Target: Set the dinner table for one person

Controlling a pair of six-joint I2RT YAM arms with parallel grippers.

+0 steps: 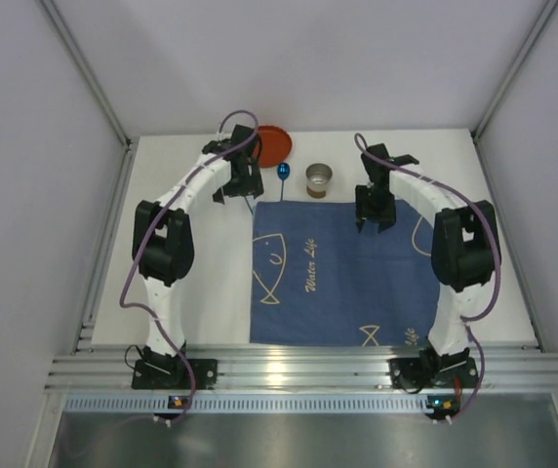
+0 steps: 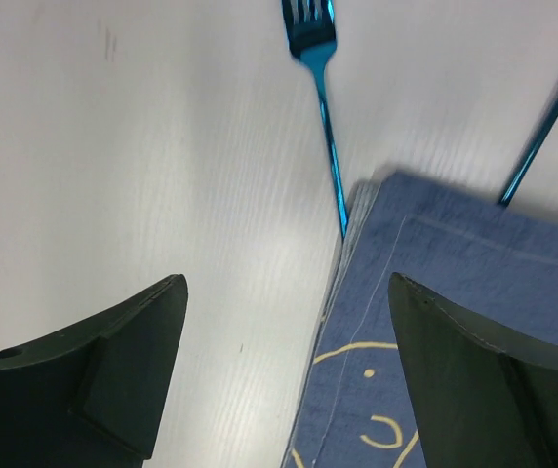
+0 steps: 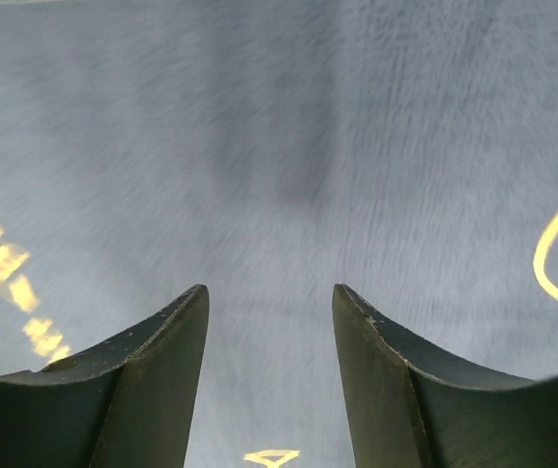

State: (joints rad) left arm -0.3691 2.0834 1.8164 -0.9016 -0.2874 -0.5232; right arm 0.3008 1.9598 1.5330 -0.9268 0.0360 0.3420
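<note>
white dinner table (image 1: 219,292) carries every item. left gripper (image 2: 287,292) hangs over the far left corner of the blue placemat (image 1: 342,273), jaws wide, nothing between them. red plate (image 1: 277,144) sits at the far edge. blue fork (image 2: 323,107): handle end meets the mat edge. metal cup (image 1: 318,180) stands just beyond the mat. right gripper (image 3: 269,292) is over the mat, jaws partly apart, empty.

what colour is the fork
The fork is shiny metallic blue, clearest in the left wrist view.
</note>
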